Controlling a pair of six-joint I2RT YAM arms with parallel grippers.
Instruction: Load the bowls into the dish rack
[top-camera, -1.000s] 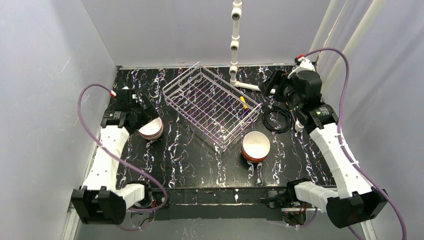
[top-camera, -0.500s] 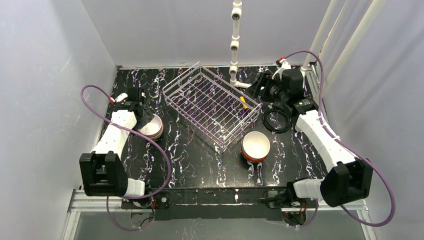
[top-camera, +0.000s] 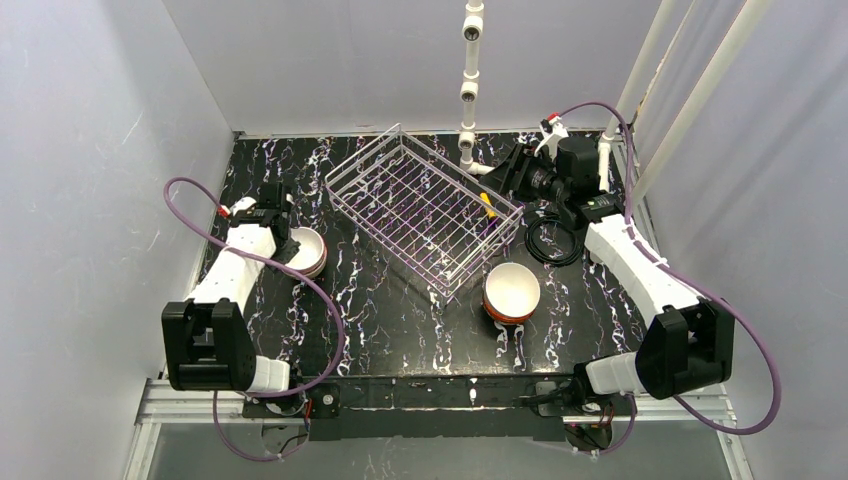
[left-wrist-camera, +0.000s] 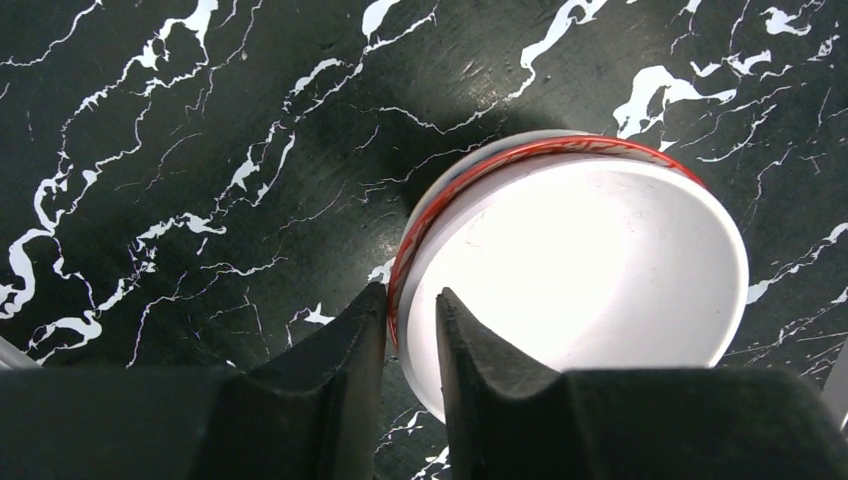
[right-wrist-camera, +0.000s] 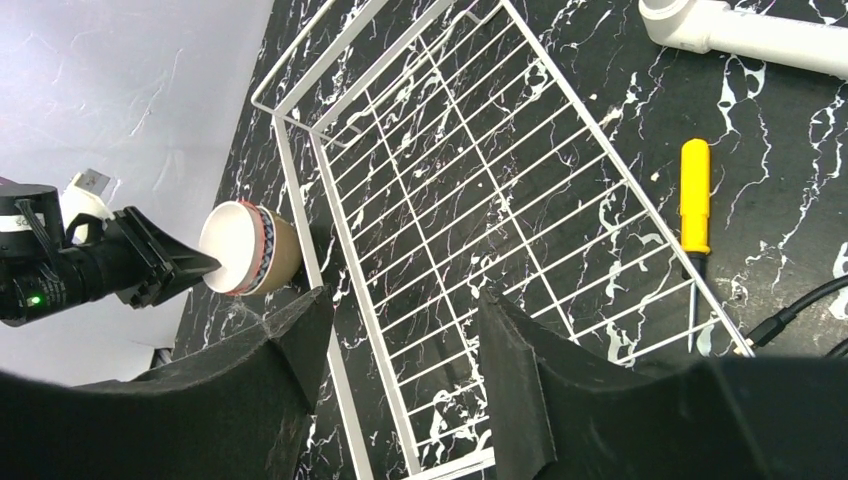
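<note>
A stack of bowls (top-camera: 306, 252) stands on the table's left side, its top bowl (left-wrist-camera: 590, 265) white with a red-rimmed one under it. My left gripper (left-wrist-camera: 411, 295) is shut on the near rim, one finger inside the white bowl and one outside against the red rim. A second stack (top-camera: 511, 290), white inside over a red-orange bowl, sits right of centre. The wire dish rack (top-camera: 425, 205) lies slanted at the middle back, with no bowls in it. My right gripper (right-wrist-camera: 405, 298) hovers open over the rack's right end, holding nothing.
A yellow-handled screwdriver (right-wrist-camera: 694, 200) lies beside the rack's right side. A black cable coil (top-camera: 555, 240) sits near the right arm. A white pipe frame (top-camera: 468, 90) rises at the back. Walls close in on the left, the back and the right.
My left gripper has closed from wide open onto the bowl rim. My right arm has moved left toward the rack, its fingers drawing in a little.
</note>
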